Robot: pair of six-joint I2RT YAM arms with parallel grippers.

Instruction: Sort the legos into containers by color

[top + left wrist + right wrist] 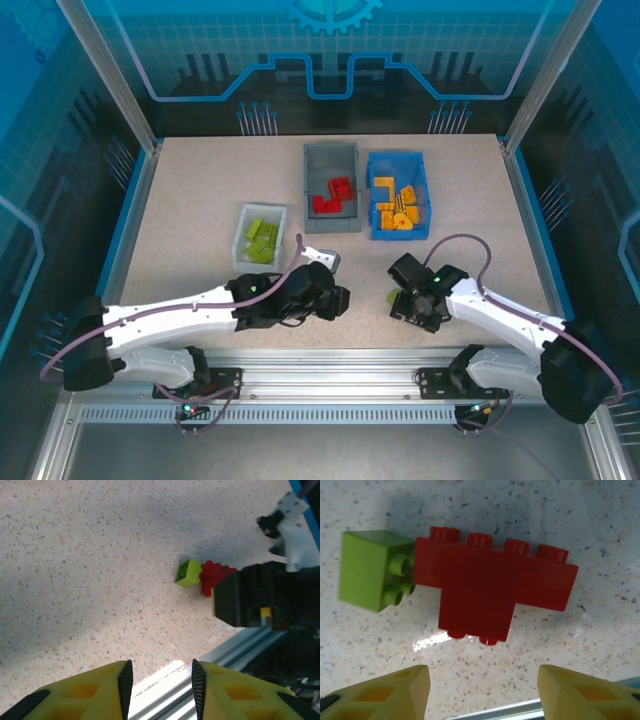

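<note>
— Jaws of the right gripper [482,680]?
— Spread wide, pinching nothing. Just ahead of the yellow fingertips [395,690], centred on the gap: red T-shaped plastic brick [485,595], lying on the speckled tabletop [600,525], touched by neither fingertip. Butted against one end of it, out past the jaw at the left of the wrist view: small lime green plastic cube brick [370,570], studs turned toward the red one.
— And the left gripper [161,682]?
— Parted as well, more narrowly, with nothing between the ribbed pads [125,680]. Same two bricks well ahead of those jaws and off to one side, hard by the black body of the other gripper.
— Containers?
— Well beyond both pairs of jaws. Small white plastic bin [262,209] holding lime green bricks [262,240], off to the left of the left jaws. Bright blue plastic bin [400,163] holding orange-yellow bricks [397,207], ahead of the right jaws. Grey plastic bin [330,160] holding red bricks [333,197], between those two, close beside the blue one.
</note>
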